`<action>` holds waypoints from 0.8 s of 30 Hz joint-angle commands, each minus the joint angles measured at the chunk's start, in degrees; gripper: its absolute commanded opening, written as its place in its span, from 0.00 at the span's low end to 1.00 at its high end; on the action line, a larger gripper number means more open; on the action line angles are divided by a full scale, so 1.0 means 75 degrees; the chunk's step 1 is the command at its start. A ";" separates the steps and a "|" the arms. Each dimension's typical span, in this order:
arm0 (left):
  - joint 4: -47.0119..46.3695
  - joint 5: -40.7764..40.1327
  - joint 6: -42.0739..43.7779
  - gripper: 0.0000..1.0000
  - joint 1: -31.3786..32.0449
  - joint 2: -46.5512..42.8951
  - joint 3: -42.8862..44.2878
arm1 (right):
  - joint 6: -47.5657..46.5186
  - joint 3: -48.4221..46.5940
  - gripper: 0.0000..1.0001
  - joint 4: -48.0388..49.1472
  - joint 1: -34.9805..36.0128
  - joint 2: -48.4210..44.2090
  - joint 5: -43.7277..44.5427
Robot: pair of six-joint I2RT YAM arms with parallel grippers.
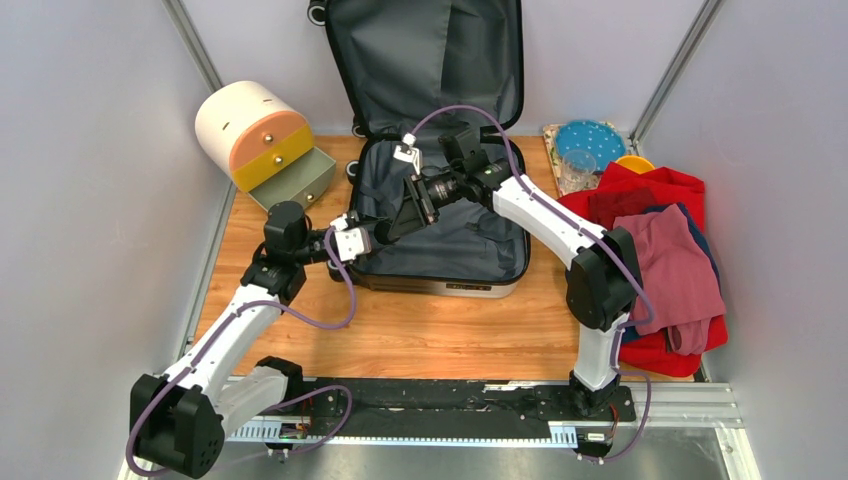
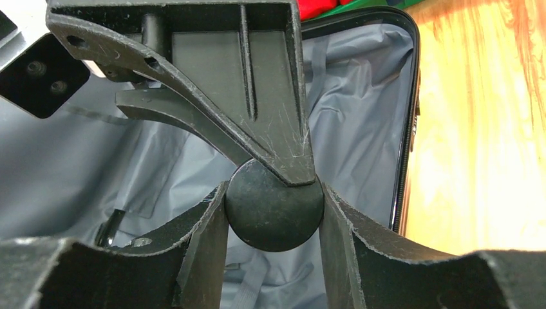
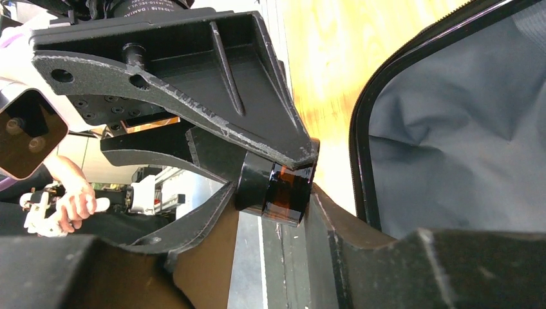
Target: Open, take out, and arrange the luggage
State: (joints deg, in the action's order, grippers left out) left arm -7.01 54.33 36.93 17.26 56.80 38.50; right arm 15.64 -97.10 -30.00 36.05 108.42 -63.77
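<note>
Grey panel walls enclose a wooden tabletop (image 1: 420,340), and the luggage (image 1: 470,245), a hard-shell suitcase, lies open at the middle back of it. Its lower half is flat on the wood with grey fabric lining facing up, and its lid stands upright against the rear wall. Black wheels show at the suitcase's hinge line and at the lid's top corner. No contents show in the parts of the lining the cameras see. Over the suitcase's left side the two arms meet tip to tip. The left gripper (image 1: 380,233) reaches in from the suitcase's left and the right gripper (image 1: 392,225) comes down across its interior. Both have their fingers around one small amber jar with a black cap (image 3: 277,190). Each wrist view shows its own fingers on opposite sides of the jar, with the other gripper's fingertip touching it from above. To the left of the suitcase sits a round cream drawer box (image 1: 250,125) with orange and yellow drawers, its lowest olive drawer pulled out. To the suitcase's right lies a heap of red, maroon and blue clothes (image 1: 660,250). Behind that heap, near the suitcase's back-right corner, stand a clear cup (image 1: 577,168) and a blue dotted plate (image 1: 590,138).
</note>
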 commanded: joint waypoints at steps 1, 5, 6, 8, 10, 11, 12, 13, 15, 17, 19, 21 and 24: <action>-0.0191 -0.0059 -0.0200 0.26 0.0031 -0.0049 0.0140 | 0.0140 0.0009 0.55 0.0250 0.0010 -0.0265 0.0075; -0.0074 -0.1717 -0.1252 0.00 -0.0039 0.0149 0.0362 | 0.0188 -0.0387 0.86 0.0227 -0.0318 -0.0242 0.1023; -0.0097 -0.2072 -0.1499 0.00 -0.0109 0.0208 0.0409 | 0.0177 -0.0505 0.91 0.0226 -0.0562 -0.0230 0.1177; -0.0214 -0.3042 -0.2398 0.00 -0.0331 0.0464 0.0595 | 0.0118 -0.0717 0.91 0.0191 -0.0833 -0.0148 0.1783; -0.0156 -0.3841 -0.2999 0.00 -0.0636 0.0688 0.0819 | 0.0130 -0.0905 0.92 0.0156 -0.1232 -0.0113 0.2184; -0.0109 -0.4669 -0.3617 0.00 -0.0730 0.0944 0.1063 | 0.0153 -0.0940 0.92 0.0156 -0.1372 -0.0078 0.2406; -0.0074 -0.5025 -0.3924 0.00 -0.1009 0.1074 0.1193 | 0.0165 -0.0963 0.92 0.0144 -0.1559 -0.0054 0.2467; -0.0062 -0.5307 -0.4252 0.00 -0.1163 0.1215 0.1322 | 0.0153 -0.0964 0.92 0.0121 -0.1642 -0.0054 0.2502; -0.0062 -0.5999 -0.5202 0.00 -0.1514 0.1613 0.1662 | 0.0118 -0.0894 0.92 0.0109 -0.1759 -0.0112 0.2619; 0.0019 -0.6758 -0.5555 0.00 -0.1762 0.2022 0.2036 | 0.0060 -0.0706 0.92 0.0086 -0.1795 -0.0182 0.2724; 0.0253 -0.7230 -0.5638 0.00 -0.1773 0.2305 0.2342 | 0.0001 -0.0473 0.92 0.0097 -0.1795 -0.0311 0.2748; 0.0255 -0.8423 -0.5884 0.00 -0.1773 0.2598 0.2542 | -0.0034 -0.0308 0.91 0.0086 -0.1795 -0.0393 0.2737; -0.0213 -0.9434 -0.6072 0.00 -0.1890 0.2915 0.2437 | -0.0128 -0.0062 0.91 0.0086 -0.1795 -0.0546 0.2748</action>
State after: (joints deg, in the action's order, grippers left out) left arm -5.80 -2.17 -2.81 3.64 76.73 55.27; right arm 16.21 -99.26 -29.69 21.91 107.87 -44.12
